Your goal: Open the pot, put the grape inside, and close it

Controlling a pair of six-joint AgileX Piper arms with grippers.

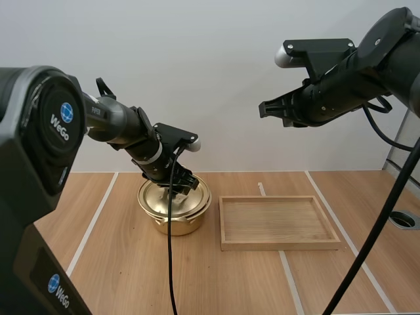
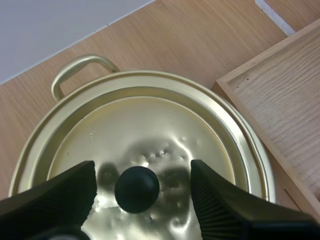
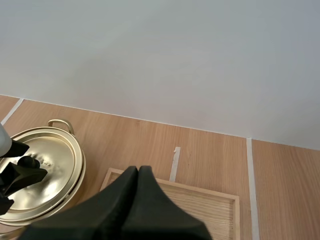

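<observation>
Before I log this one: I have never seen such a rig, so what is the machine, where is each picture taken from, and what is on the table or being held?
It is two robot arms, each ending in a two-fingered gripper. The high view looks down over the table from behind the arms. The other two views come from cameras riding on each wrist. On the table stands a gold pot with its lid on, and beside it a wooden tray with nothing in it. The left gripper is open over the lid, its fingers on either side of the black knob, not pinching it. The right gripper is shut on nothing, raised above the table. Nothing is held.
</observation>
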